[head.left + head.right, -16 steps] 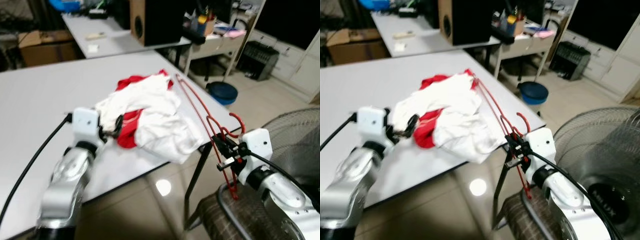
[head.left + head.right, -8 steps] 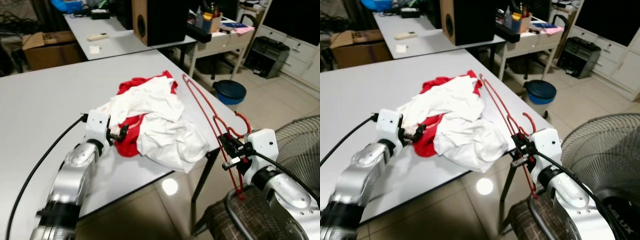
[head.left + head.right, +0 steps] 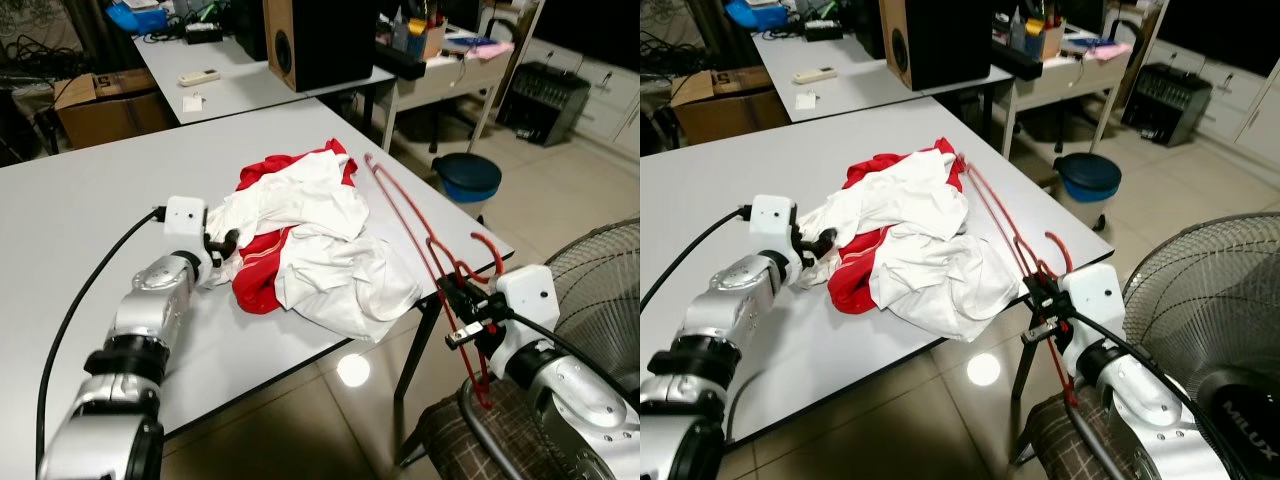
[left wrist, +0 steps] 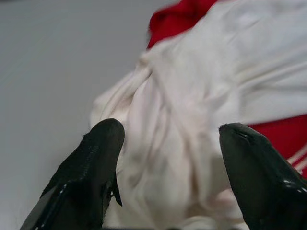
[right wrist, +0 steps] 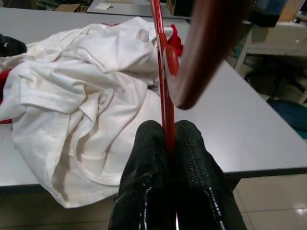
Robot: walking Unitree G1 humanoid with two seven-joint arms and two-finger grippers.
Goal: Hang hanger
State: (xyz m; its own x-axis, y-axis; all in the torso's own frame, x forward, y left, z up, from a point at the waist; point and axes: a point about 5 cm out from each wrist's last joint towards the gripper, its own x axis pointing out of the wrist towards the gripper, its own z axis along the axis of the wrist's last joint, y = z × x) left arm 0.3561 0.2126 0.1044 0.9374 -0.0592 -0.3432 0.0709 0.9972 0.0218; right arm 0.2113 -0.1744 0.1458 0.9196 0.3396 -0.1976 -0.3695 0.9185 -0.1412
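The red wire hanger [image 3: 405, 215] runs off the table's [image 3: 90, 210] right edge, its far end beside the white and red clothes [image 3: 310, 235] and its hook blurred in the right wrist view. The right gripper [image 3: 462, 305] is clamped on its wire beside the table's near right corner. The left gripper [image 4: 168, 158], fingers spread, touches the clothes.

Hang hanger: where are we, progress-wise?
Done: the right gripper has pinched the red hanger, whose far end reaches over the white table.
In hand: the left gripper, fingers open, sits at the edge of the white and red clothes, not gripping them.
Left: the clothes aren't on the hanger, and nothing is hung.
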